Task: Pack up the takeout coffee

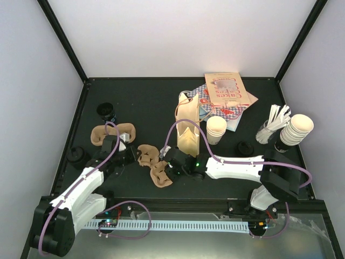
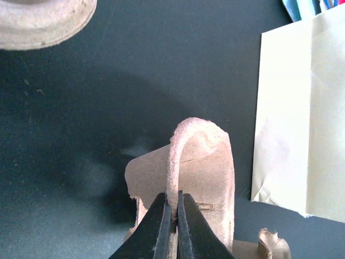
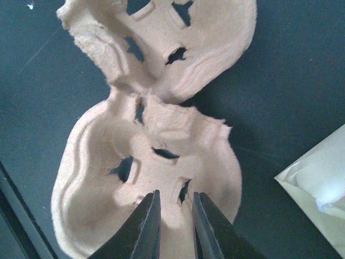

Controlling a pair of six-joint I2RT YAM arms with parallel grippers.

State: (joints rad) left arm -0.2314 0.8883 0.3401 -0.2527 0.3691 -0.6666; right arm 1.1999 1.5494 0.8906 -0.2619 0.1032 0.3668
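**Both grippers at one cup carrier**

Top: the left arm reaches in low from the near-left, and the right arm lies stretched across from the right. Left gripper (image 1: pixel 138 156) and right gripper (image 1: pixel 168 160) meet at opposite ends of the brown cup carrier (image 1: pixel 156 170). Takeout coffee (image 1: pixel 107 111) sits well apart from the left fingers, off to their far-left past a second carrier (image 1: pixel 110 133). Tan bag (image 1: pixel 188 139) stands just right of the right fingers. Bare table (image 1: pixel 145 102) lies beyond.

Left wrist: fingers (image 2: pixel 160 229) are pinched together on the carrier's thin upturned rim. Bare surface is ahead and left of them, bag edge to their right.

Right wrist: fingers (image 3: pixel 146 226) are slightly apart, opening over the slots in the carrier's well. Ragged edges are ahead, a bag corner to their right
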